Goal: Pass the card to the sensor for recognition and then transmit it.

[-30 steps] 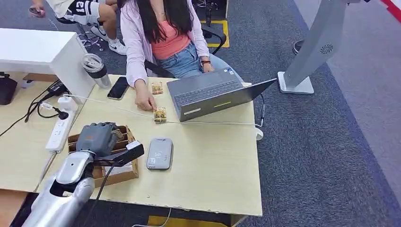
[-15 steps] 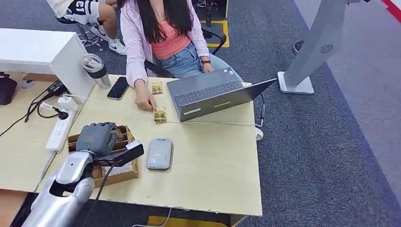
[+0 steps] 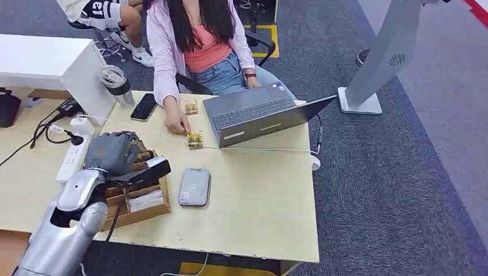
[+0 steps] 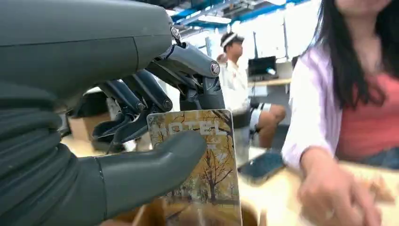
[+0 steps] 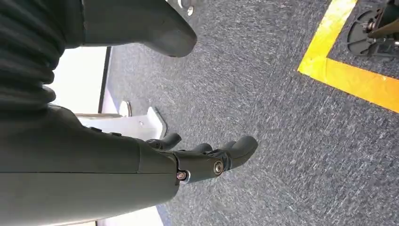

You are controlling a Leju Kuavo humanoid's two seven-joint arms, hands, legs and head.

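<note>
Left hand [image 4: 155,136] pinches a hotel key card [image 4: 202,165] between thumb and fingers; the card stands upright, printed face toward the wrist camera. From the head view we see the left hand [image 3: 115,152] over the wooden card box [image 3: 141,201], at the table's 9 o'clock side. Right hand [image 5: 207,157] hangs over the carpet, holding nothing, fingers loosely apart.

Step, as we judge it: card just lifted out of the box, not yet presented. The grey card reader [image 3: 194,186] lies flat just beside the box, at 3 o'clock from the hand. Next move calls for a short carry that way and lowering the card face over the reader.

Room: bare tabletop [image 3: 259,201] beyond the reader. At 12 o'clock, a white cable [image 3: 253,149], hotel key cards [image 3: 195,139], a person's hand [image 3: 175,122] and an open laptop [image 3: 259,115]; keep clear. Power strip [image 3: 72,160] at 10 o'clock.
</note>
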